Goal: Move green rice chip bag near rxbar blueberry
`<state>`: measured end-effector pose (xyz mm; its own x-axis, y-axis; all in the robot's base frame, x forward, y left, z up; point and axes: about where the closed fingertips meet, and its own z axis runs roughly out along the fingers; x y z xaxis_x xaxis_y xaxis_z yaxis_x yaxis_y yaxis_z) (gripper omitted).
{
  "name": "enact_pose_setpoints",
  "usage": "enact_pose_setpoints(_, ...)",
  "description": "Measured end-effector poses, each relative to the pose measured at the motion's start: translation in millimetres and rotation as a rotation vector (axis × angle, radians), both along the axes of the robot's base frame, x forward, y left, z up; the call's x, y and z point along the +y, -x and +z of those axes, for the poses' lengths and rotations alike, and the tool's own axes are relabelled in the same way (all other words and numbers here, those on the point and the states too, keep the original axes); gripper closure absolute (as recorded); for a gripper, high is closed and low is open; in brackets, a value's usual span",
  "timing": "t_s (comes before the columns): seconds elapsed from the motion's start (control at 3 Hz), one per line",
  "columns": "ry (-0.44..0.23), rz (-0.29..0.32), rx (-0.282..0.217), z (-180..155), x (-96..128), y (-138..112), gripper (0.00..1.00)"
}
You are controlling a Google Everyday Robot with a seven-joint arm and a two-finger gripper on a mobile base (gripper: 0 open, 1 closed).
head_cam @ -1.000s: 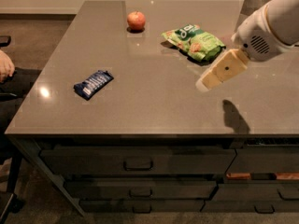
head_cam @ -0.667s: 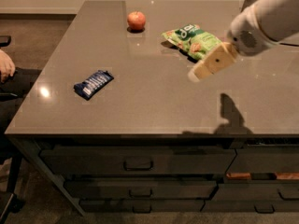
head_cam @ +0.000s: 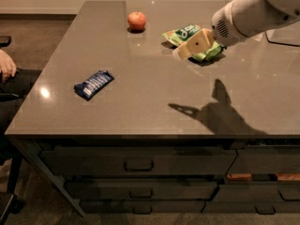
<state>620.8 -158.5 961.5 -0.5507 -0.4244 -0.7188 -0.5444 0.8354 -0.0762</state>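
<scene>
The green rice chip bag lies on the dark countertop at the far right of centre, partly covered by my gripper. My gripper, cream-coloured on a white arm coming in from the upper right, hangs well above the bag's near side. It does not touch the bag. The rxbar blueberry, a flat dark blue bar with white lettering, lies far to the left near the counter's left edge, well apart from the bag.
A red apple sits at the back of the countertop, left of the bag. A person's hand shows at the left edge. Drawers run below the counter's front.
My gripper has moved left and toward the far side, from beside the bag's near right to directly over the bag. The bag, bar and apple have not moved.
</scene>
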Motion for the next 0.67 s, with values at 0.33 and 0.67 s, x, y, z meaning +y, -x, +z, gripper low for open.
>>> enact_pose_setpoints(0.33, -0.035, -0.052, -0.038, -1, 2, -29, 0.00)
enact_pose_setpoints(0.67, -0.034, -0.115, -0.050, -7, -8, -62, 0.00)
